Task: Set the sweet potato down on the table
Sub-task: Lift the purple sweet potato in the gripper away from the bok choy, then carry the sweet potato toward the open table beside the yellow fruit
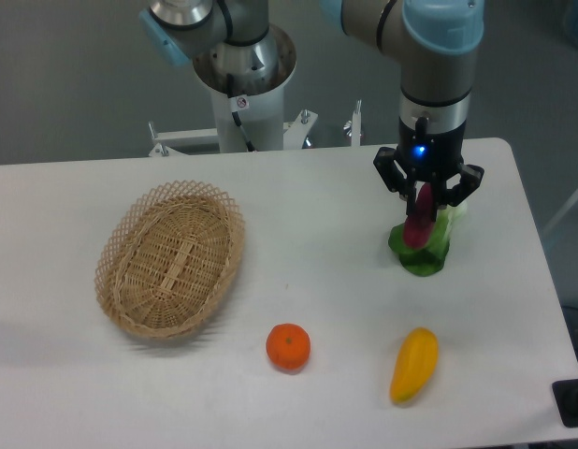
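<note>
the end effector [426, 204] hangs over the right rear part of the white bench [345, 309], pointing down, its two dark fingers closed narrowly on the sweet potato [420, 223]. the sweet potato is reddish-purple and stands nearly upright between the fingers, its upper end hidden between them and its lower end reaching down in front of a green leafy vegetable [429, 251] that lies on the bench just below. whether the sweet potato's tip touches the vegetable or the bench cannot be told. a woven basket [130, 281] sits well apart on the left. an orange [288, 346] rests near the front edge, and a yellow fruit [414, 365] lies to its right, below the end effector.
</note>
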Available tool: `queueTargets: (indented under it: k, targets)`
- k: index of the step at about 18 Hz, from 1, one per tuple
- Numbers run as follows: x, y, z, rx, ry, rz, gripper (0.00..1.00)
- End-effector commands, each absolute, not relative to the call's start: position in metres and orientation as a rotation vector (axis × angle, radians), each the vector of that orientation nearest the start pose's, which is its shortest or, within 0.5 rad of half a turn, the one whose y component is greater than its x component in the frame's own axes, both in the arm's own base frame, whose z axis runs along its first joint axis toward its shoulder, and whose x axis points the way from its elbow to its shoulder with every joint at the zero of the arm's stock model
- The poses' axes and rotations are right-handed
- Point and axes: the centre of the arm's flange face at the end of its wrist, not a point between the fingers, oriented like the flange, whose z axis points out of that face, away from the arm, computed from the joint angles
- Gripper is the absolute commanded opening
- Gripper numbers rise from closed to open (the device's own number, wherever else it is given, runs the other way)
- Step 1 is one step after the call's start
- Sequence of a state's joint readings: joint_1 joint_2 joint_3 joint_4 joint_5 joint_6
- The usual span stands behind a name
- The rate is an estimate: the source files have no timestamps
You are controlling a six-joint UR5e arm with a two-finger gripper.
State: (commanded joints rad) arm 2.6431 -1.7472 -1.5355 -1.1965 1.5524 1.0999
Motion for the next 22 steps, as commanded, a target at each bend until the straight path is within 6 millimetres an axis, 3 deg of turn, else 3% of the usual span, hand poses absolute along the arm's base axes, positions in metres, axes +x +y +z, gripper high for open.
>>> queueTargets:
  k: [10, 16, 19, 22]
  targets:
    - [-0.439, 0.393, 0.43, -3.02, 0.042, 0.258, 0.25]
    - [-0.425, 0.389, 0.386, -3.012, 0.012, 0.272, 0.25]
    - [-0.414, 0.405, 0.364, -2.976, -0.008, 0.34, 0.25]
    - [-0.417, 0.423, 0.33, -3.034, -0.034, 0.398, 0.25]
